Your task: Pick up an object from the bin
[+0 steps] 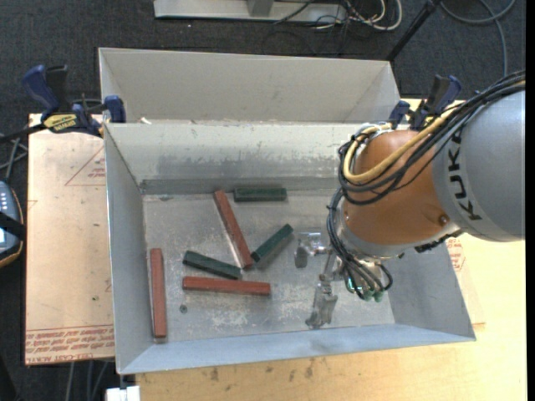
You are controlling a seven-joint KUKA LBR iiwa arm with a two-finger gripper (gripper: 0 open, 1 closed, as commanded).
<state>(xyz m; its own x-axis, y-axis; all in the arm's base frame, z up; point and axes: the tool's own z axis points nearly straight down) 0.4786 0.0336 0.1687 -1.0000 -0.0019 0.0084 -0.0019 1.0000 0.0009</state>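
Note:
My gripper (317,274) hangs low over the bin floor, right of the middle, below the arm's orange cover. It is open; one fingertip (310,246) and the other (322,304) stand well apart with only bare floor between them. Closest to it, just to the left, a short dark green stick (272,244) lies slanted. That stick's lower end meets a long reddish-brown stick (232,228) that runs diagonally. Another reddish-brown stick (226,286) lies flat, left of the lower fingertip.
A dark green stick (211,265) lies left of the middle, and another (259,195) against the back wall. A reddish-brown stick (156,293) runs along the left wall. The arm covers the bin's right side.

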